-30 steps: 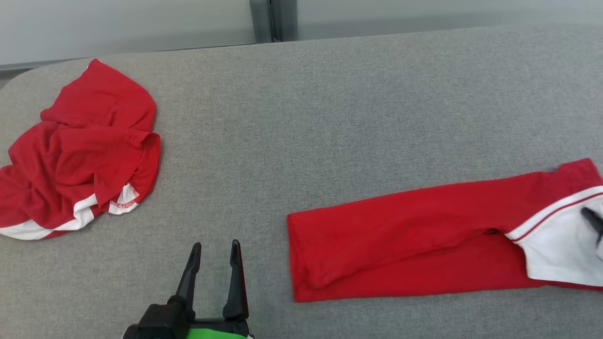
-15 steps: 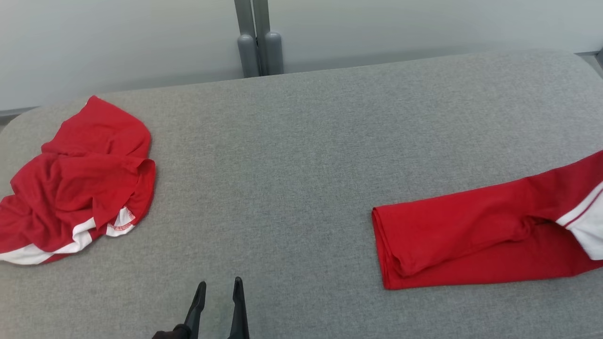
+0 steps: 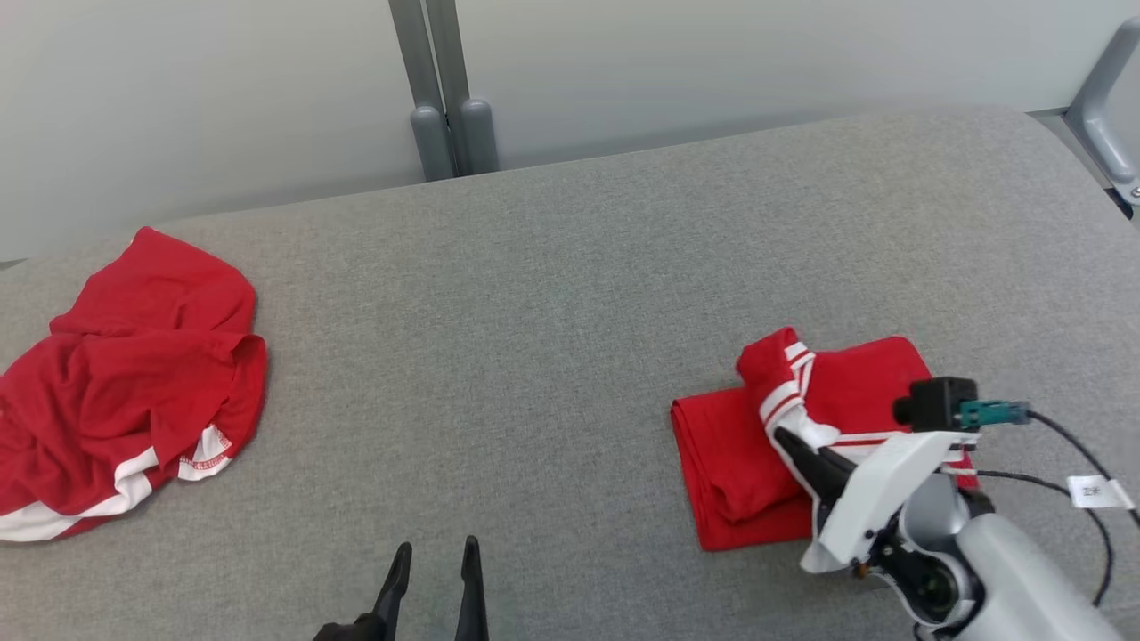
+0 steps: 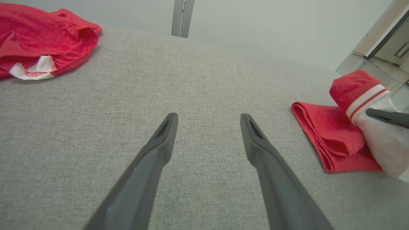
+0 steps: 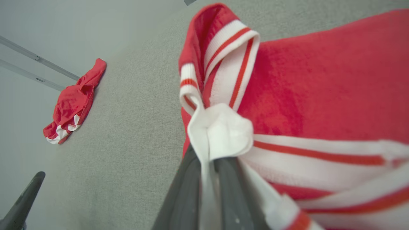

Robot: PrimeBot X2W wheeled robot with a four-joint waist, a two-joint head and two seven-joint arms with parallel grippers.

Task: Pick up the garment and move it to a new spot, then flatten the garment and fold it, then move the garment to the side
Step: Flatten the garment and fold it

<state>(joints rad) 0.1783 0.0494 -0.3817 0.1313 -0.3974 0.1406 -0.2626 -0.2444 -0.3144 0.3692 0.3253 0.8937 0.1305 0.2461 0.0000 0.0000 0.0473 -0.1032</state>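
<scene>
The garment point(image 3: 739, 454) is red with a white, red-striped band and lies folded at the right of the grey table point(image 3: 534, 312). My right gripper point(image 3: 788, 441) is shut on the white banded end, holding it raised over the red layers. The right wrist view shows the white cloth point(image 5: 220, 131) pinched between the closed fingers point(image 5: 230, 188). At the near edge my left gripper point(image 3: 434, 552) stands open above bare table, well left of the garment point(image 4: 322, 127). Its fingers point(image 4: 159, 147) hold nothing.
A second red garment with white trim point(image 3: 134, 374) lies crumpled at the far left of the table. Two grey posts point(image 3: 441, 89) stand behind the back edge, and a metal frame point(image 3: 1104, 98) rises past the right corner. Bare grey surface separates the two garments.
The head camera has shifted. The garment lay stretched out long; now its white banded end is brought over onto the red part, with my right arm carrying it leftward. The left gripper stays open.
</scene>
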